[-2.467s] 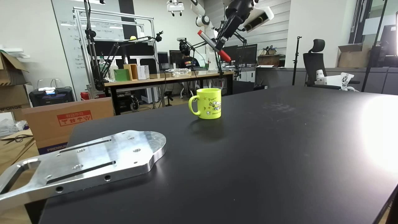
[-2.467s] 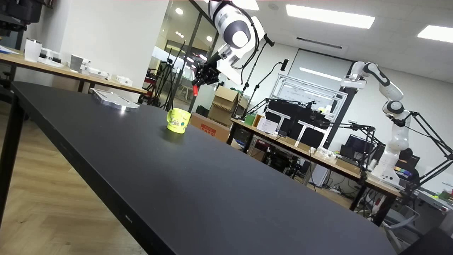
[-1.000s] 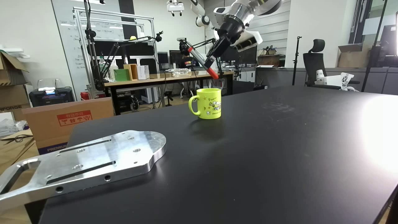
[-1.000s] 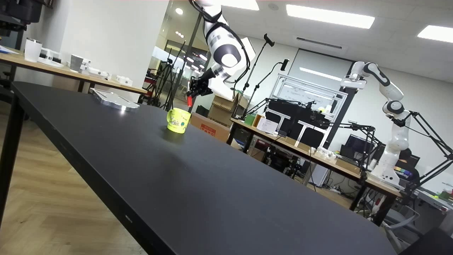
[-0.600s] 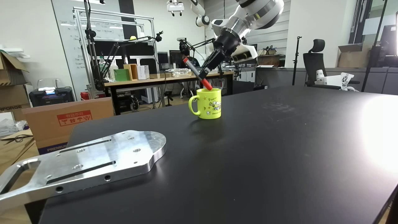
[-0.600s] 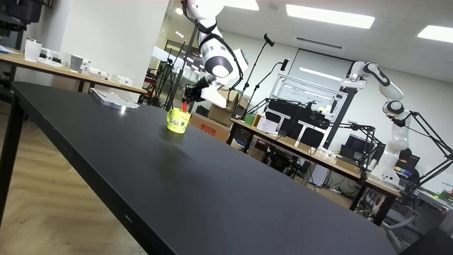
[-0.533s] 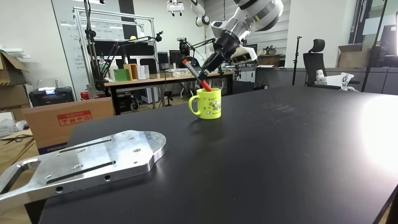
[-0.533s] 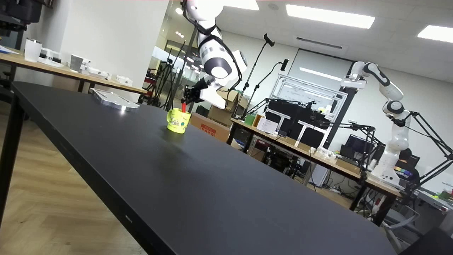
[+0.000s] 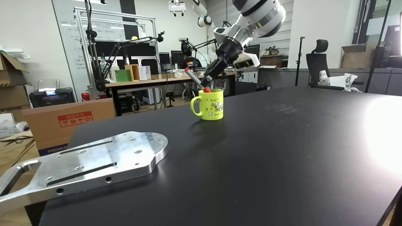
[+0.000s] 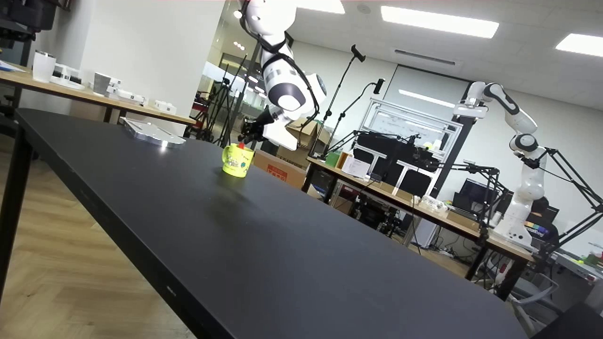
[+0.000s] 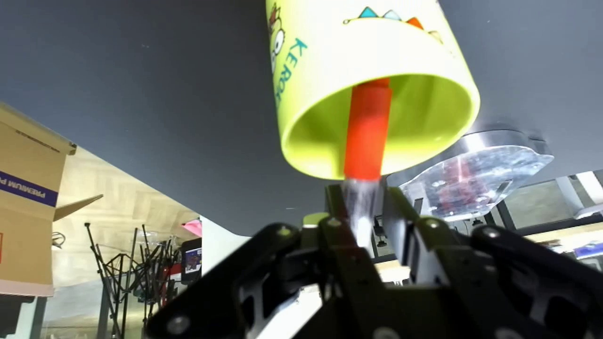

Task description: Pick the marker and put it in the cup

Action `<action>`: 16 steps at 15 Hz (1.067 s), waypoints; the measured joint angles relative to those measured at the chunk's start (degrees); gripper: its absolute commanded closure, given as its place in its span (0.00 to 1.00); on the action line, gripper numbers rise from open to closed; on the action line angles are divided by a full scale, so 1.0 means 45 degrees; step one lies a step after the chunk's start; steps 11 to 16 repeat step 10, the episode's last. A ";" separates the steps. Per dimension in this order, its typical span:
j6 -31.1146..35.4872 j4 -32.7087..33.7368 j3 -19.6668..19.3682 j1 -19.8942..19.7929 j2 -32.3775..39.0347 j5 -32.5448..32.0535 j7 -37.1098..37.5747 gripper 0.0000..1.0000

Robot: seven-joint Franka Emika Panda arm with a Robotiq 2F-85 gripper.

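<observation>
The marker is a thin stick with red ends and a grey middle. It slants, with its lower red end inside the mouth of the yellow-green cup. The cup stands upright on the table; its handle shows in both exterior views. My gripper is just above the cup's rim. In the wrist view my fingertips are opening around the grey middle of the marker. The red end reaches into the cup; its very tip is hidden.
A shiny metal plate lies on the black table; the wrist view shows it behind the cup. A cardboard box stands beside the table edge.
My gripper has come down with the marker over the last seconds. The marker's lower red end has gone from above the cup to inside its mouth. The cup has not moved.
</observation>
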 measured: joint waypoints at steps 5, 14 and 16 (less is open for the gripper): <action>-0.0022 0.0277 0.0155 -0.0012 -0.0096 -0.0001 0.0000 0.08; -0.0093 0.0330 0.0222 -0.0002 -0.0465 -0.0013 0.0023 0.00; -0.0093 0.0330 0.0222 -0.0002 -0.0465 -0.0013 0.0023 0.00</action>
